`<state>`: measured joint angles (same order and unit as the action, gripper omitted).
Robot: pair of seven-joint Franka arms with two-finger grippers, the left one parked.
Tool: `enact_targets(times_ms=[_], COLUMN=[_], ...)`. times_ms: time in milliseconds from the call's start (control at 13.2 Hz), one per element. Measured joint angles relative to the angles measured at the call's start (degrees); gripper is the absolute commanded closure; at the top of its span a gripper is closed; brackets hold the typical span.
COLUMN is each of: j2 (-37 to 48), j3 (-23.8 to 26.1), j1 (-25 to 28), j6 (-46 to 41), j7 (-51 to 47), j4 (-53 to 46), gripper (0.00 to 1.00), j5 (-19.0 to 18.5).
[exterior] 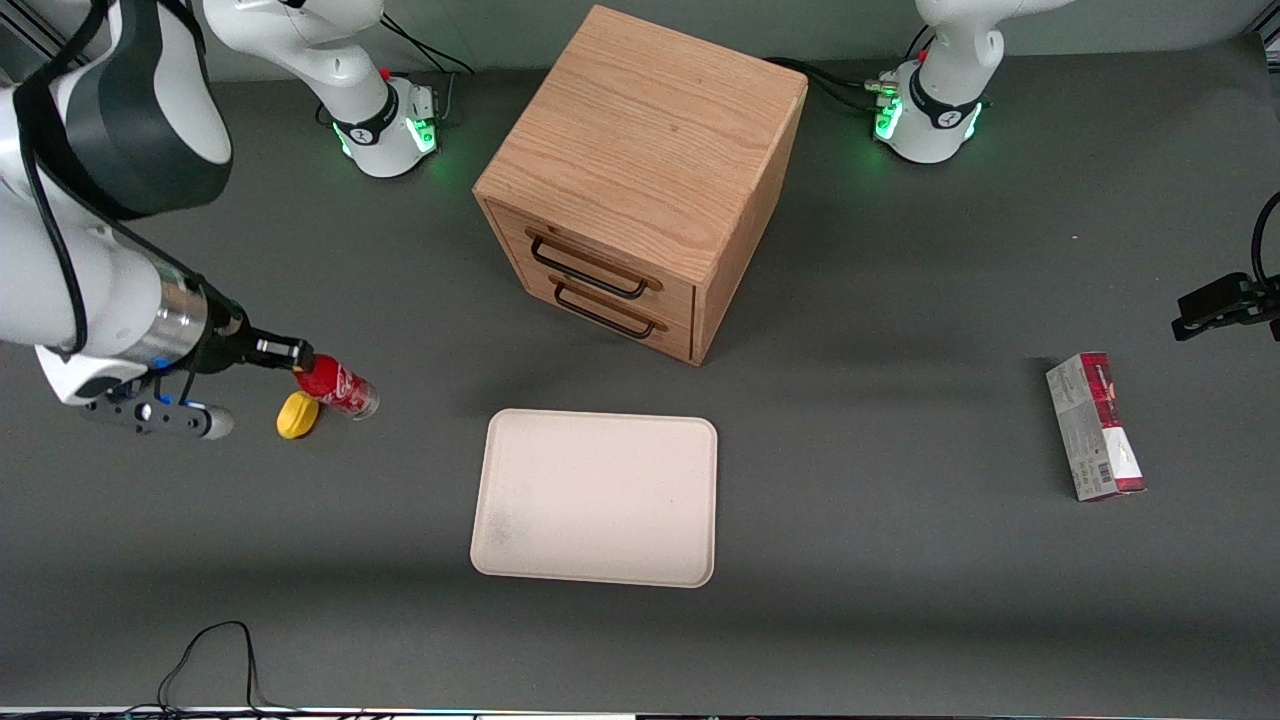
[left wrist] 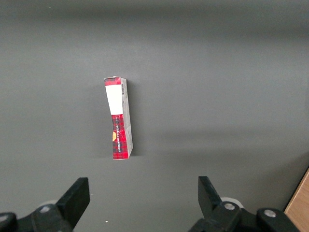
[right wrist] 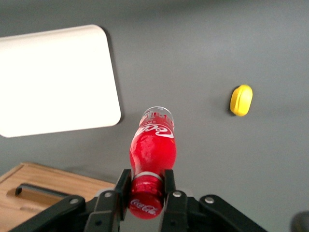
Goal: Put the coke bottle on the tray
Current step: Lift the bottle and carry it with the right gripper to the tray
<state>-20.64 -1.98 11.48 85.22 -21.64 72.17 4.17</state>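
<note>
My right gripper (exterior: 298, 354) is shut on the red cap of the coke bottle (exterior: 337, 387), a slim red bottle with white script and a clear base. It hangs tilted above the table toward the working arm's end. In the right wrist view both fingers (right wrist: 123, 182) press the cap of the coke bottle (right wrist: 152, 150), whose clear base points away from the camera. The pale cream tray (exterior: 597, 498) lies flat at mid-table, apart from the bottle, nearer the front camera than the wooden cabinet. A corner of the tray (right wrist: 58, 79) shows in the right wrist view.
A small yellow object (exterior: 297, 415) lies on the table just below the bottle. A wooden two-drawer cabinet (exterior: 640, 170) stands farther from the camera than the tray. A red-and-grey carton (exterior: 1094, 426) lies toward the parked arm's end.
</note>
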Motion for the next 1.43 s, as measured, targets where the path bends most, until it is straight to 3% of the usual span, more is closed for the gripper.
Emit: enact_targets(times_ms=[528,1057,1434], j2=[-11.87,-20.58,-23.7], j3=[0.72,1.77,1.78], j1=[-0.77,4.37,6.47], j6=[0.76,13.26,16.82], j7=[-0.31,-3.93,-5.83], j4=[-15.59,-17.59,-17.74], gripper=[1.0,1.0,1.0], j5=[0.01,0.0,0.0])
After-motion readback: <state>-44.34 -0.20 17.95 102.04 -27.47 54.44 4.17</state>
